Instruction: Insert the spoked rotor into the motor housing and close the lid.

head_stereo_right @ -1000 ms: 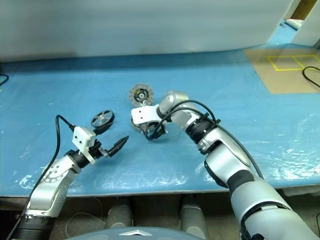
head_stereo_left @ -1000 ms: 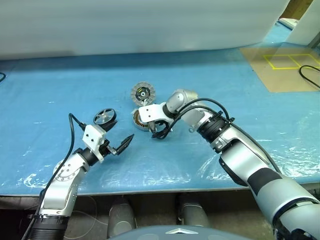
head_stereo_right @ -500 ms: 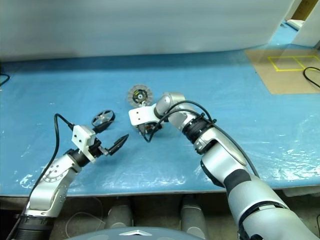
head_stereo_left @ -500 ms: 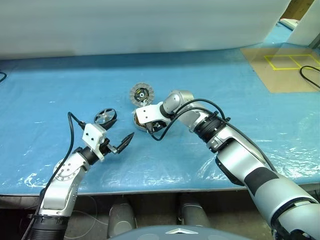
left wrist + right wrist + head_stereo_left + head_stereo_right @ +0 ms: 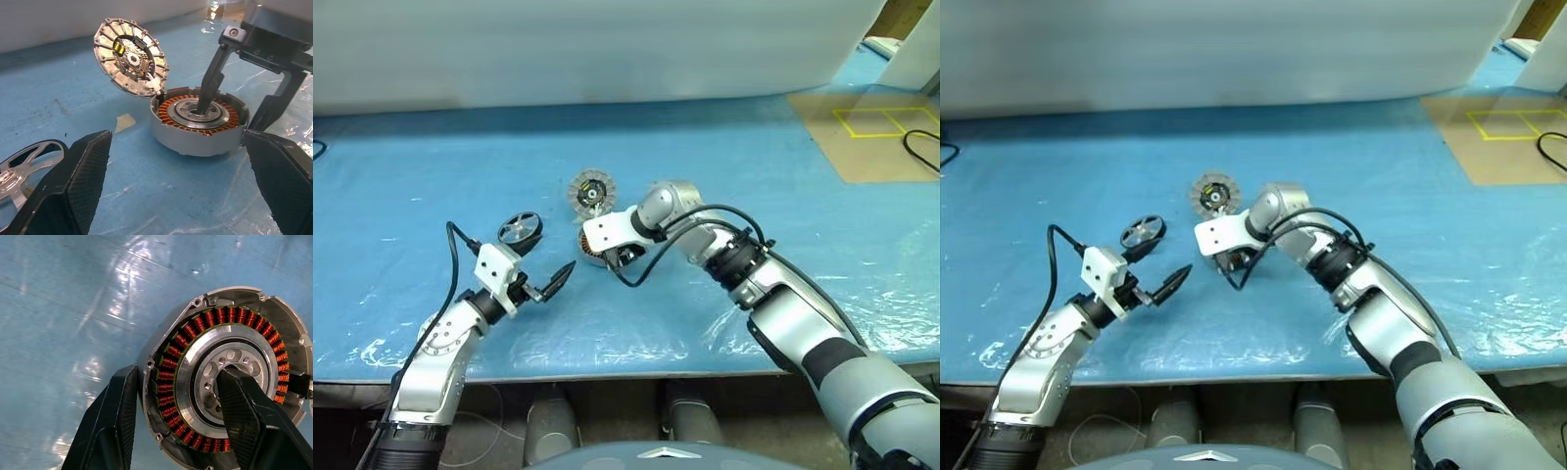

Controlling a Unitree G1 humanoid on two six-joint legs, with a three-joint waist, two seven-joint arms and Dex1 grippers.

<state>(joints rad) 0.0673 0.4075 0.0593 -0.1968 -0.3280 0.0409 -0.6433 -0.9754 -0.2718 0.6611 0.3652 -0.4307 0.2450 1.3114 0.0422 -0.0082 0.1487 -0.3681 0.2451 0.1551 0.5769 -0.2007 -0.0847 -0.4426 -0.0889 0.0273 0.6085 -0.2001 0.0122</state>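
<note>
1. R gripper (image 5: 176,416): your jaws straddle the motor housing (image 5: 198,128) wall, one finger down in the hub bore, the other outside the rim. Clamped on the housing, looks like, jaws about half apart.
2. L gripper (image 5: 176,181): jaws wide apart, nothing in them, pointing roughly level toward the housing from the L side.
3. Spoked rotor (image 5: 520,229) lies flat on the blue sheet, just beyond the L gripper and well L of the housing. Nothing touching it.
4. Lid (image 5: 592,189) leans on the housing's far rim, tilted up, black-and-yellow face toward you.
5. Key relation: the rotor is much nearer your L arm than your R. It's behind and slightly L of the L fingertips, so the gripper points past it, not at it. Judgement: L arm picks it, R steadies the housing.
6. Rotor axis is vertical as it lies, same as the housing bore, so I'd expect no flip is needed, only a carry to the R and a drop on the hub.
7. Risk: the R finger sits in the bore where the rotor goes, and the leaning lid crowds the far rim.
</note>
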